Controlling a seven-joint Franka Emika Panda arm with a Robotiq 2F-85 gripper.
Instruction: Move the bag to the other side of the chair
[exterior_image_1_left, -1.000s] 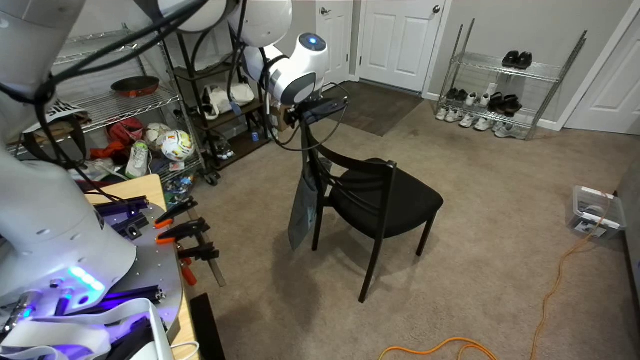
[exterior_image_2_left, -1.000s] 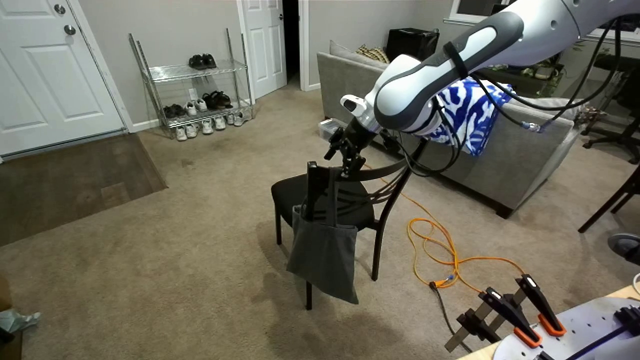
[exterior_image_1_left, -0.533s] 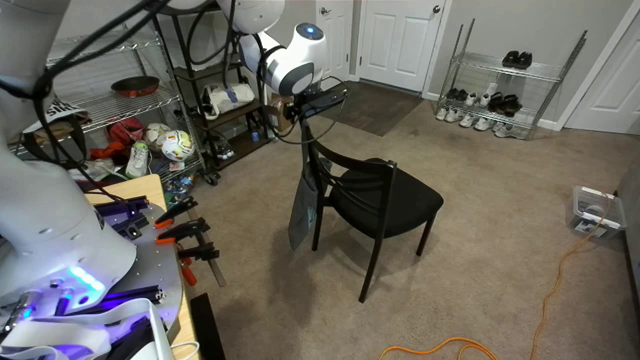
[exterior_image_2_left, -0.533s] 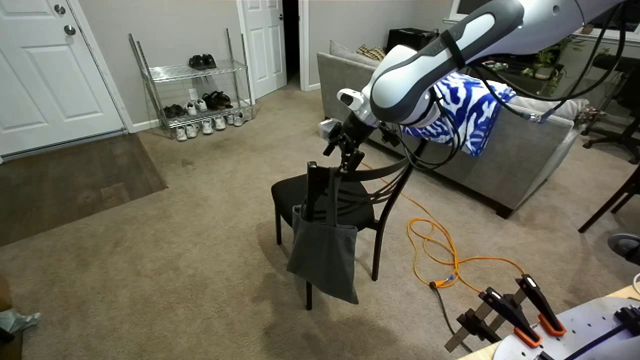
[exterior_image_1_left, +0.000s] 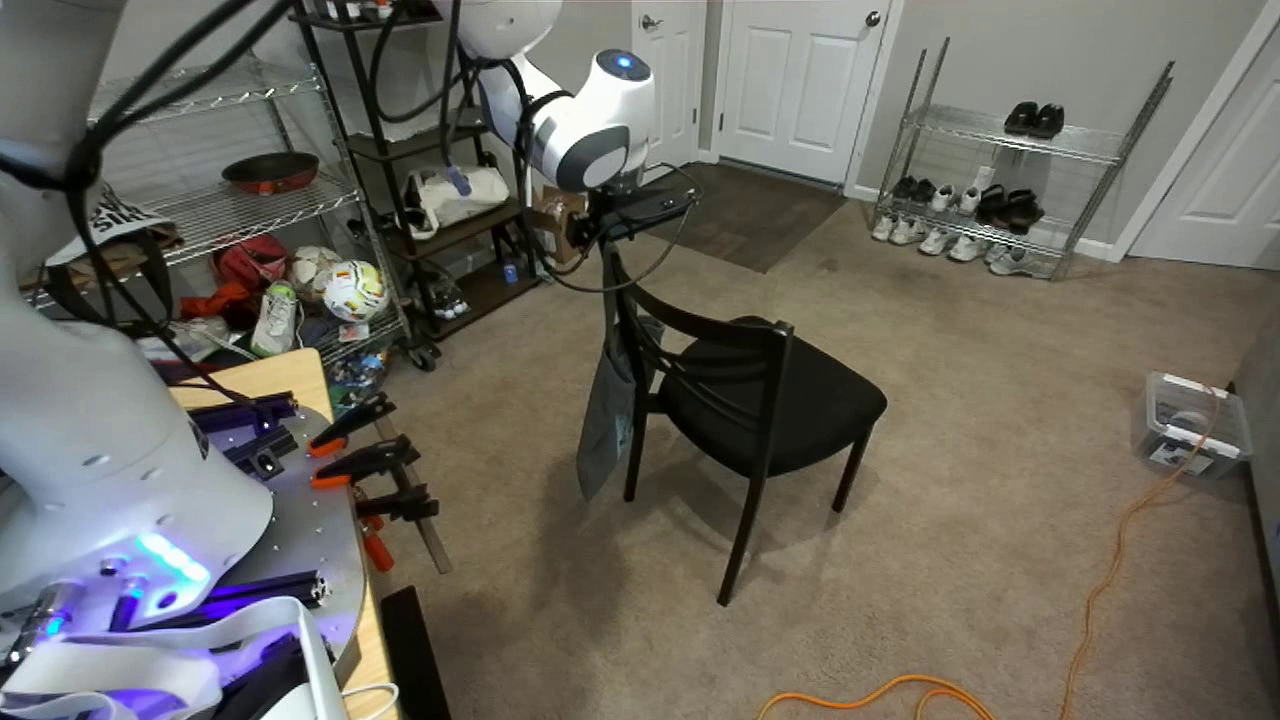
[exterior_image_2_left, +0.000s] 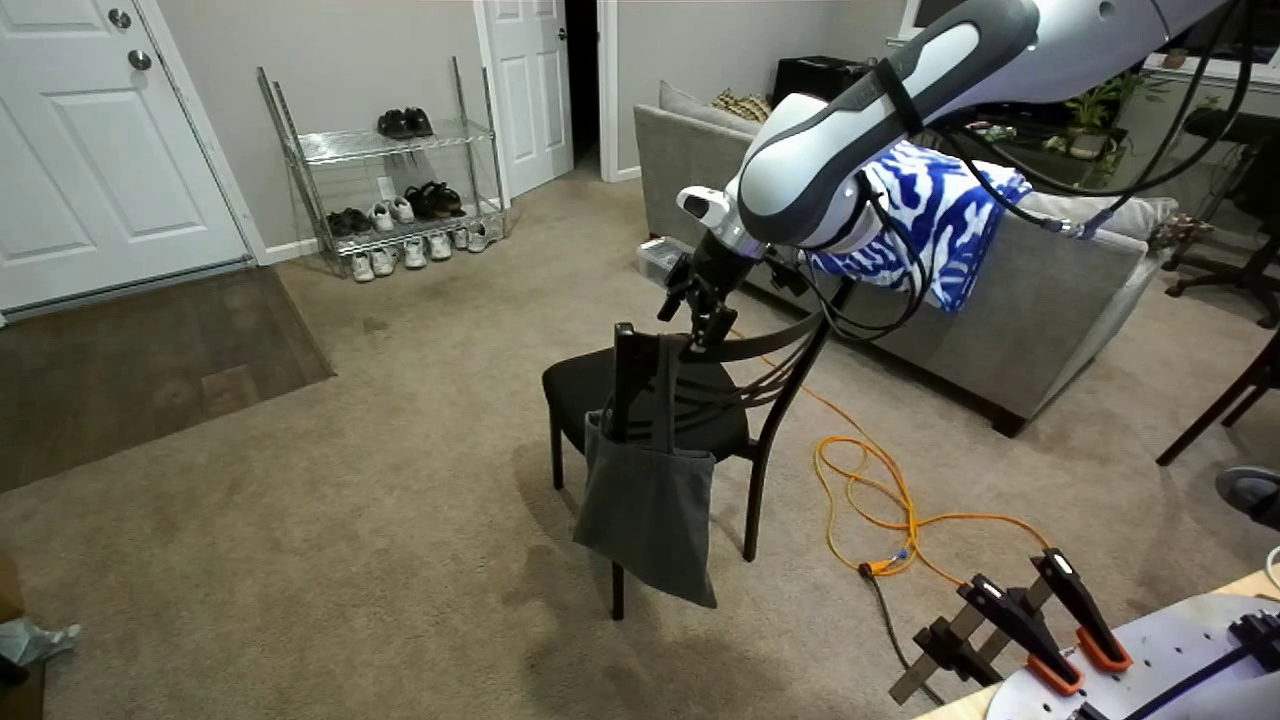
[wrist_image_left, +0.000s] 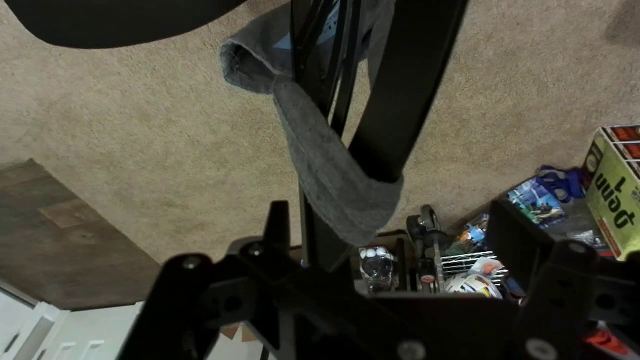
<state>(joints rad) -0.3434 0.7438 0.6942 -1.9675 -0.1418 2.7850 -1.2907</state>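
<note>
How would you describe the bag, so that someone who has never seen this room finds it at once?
On the beige carpet, find the black chair with the robot's end effector close to its curved backrest. A cloth strap loops over one end of that backrest, and the bag hangs below. It is a flat grey fabric tote, unlike the slim black chair legs beside it.

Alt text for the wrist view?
The handle of a grey fabric tote bag loops over the curved top rail of a black chair, with an open, black two-fingered gripper at the bottom of the picture. Beige carpet fills much of the background; a yellow-green lettered box shows at the right edge.
</note>
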